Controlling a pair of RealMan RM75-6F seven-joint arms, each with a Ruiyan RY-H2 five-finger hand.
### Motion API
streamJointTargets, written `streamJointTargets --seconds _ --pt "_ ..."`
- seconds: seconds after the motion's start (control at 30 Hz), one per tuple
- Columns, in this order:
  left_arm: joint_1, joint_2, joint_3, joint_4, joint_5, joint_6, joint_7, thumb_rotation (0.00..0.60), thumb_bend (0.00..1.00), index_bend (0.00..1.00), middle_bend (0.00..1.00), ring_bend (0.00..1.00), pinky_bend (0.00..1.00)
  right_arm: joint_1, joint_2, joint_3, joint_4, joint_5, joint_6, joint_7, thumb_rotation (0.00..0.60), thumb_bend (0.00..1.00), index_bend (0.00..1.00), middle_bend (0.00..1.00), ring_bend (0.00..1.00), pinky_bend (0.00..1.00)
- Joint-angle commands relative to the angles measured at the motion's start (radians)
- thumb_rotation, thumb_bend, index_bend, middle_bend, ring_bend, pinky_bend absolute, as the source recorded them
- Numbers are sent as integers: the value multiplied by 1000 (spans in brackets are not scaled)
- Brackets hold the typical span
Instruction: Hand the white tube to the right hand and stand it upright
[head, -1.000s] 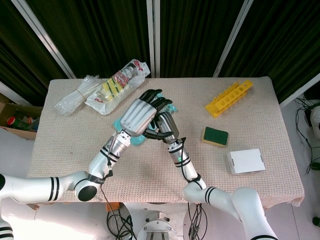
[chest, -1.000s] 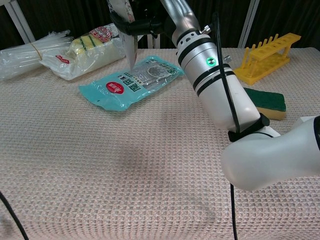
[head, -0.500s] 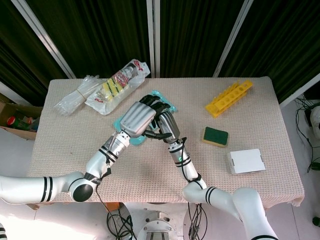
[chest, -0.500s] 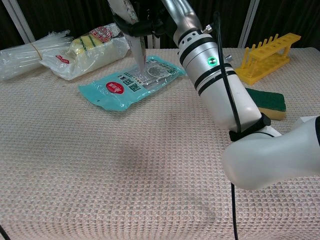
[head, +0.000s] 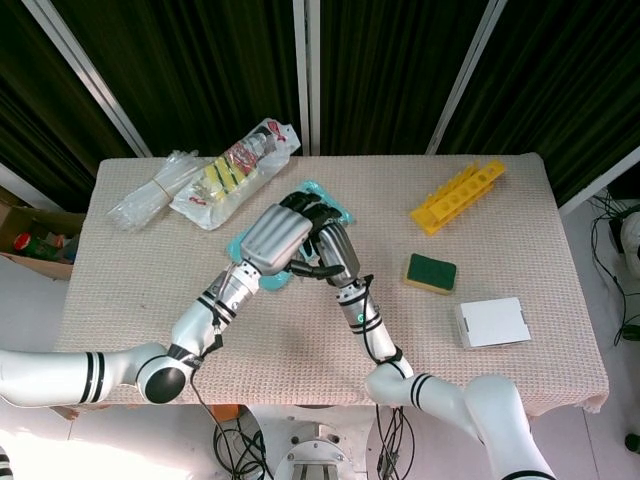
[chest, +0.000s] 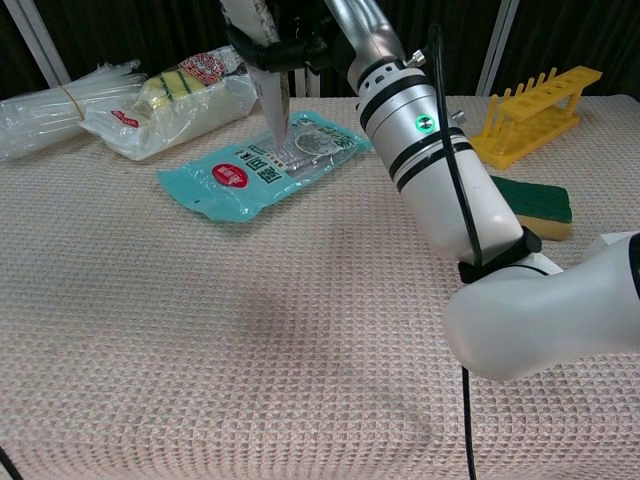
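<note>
Both hands meet above the middle of the surface, so the handover looks to be the step in hand. From the head view the left hand lies over the right hand, their fingers crowded together above a teal packet. The white tube shows only in the chest view, hanging nearly upright from the top edge with its tip low over the packet; its upper end and the fingers around it are cut off there. I cannot tell which hand carries it, nor whether either hand's fingers are closed on it. If the right hand has no firm hold yet, the next move calls for its fingers to close round the tube before the left hand lets go. Standing it would then need a spot on the bare weave beside the packet.
</note>
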Motion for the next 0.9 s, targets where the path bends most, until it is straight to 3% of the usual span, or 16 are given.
streamJointTargets --seconds 0.03,0.13,0.23,0.37,0.43,0.5,0.53,0.57,0.77,0.9 --pt "43 -9 -30 7 101 110 -68 0 0 185 180 119 172 -12 7 -8 3 -2 6 -2 600 524 1000 865 775 891" --pt "107 3 -51 13 171 234 -129 0 0 182 178 119 172 -43 33 -24 15 -8 24 -18 600 524 1000 865 775 891" --pt "182 56 -48 -7 175 299 -166 0 0 177 185 119 172 -80 89 -35 15 -6 32 -53 600 524 1000 865 775 891" --pt "288 126 -19 -16 160 352 -222 0 0 176 188 119 172 -128 224 -59 -75 25 -58 -195 600 483 997 861 766 881" --pt "342 154 7 -8 152 361 -263 0 0 175 188 119 172 -148 327 -102 -174 31 -154 -280 600 350 858 753 604 715" --pt "384 170 32 6 151 362 -301 0 0 176 188 119 172 -154 440 -142 -289 55 -282 -369 600 139 344 314 174 229" --pt "409 177 46 16 155 364 -329 0 0 176 188 119 172 -156 501 -143 -364 92 -340 -448 600 78 156 144 53 80" --pt "427 180 56 25 161 367 -350 0 0 176 188 119 172 -159 531 -136 -413 116 -357 -496 600 28 27 28 0 3" --pt "518 176 114 90 223 397 -443 0 0 173 188 119 172 -185 642 -119 -614 238 -401 -668 600 0 0 0 0 0" --pt "564 173 138 114 264 427 -456 0 0 168 188 119 171 -239 714 -128 -728 259 -336 -728 600 0 0 0 0 0"
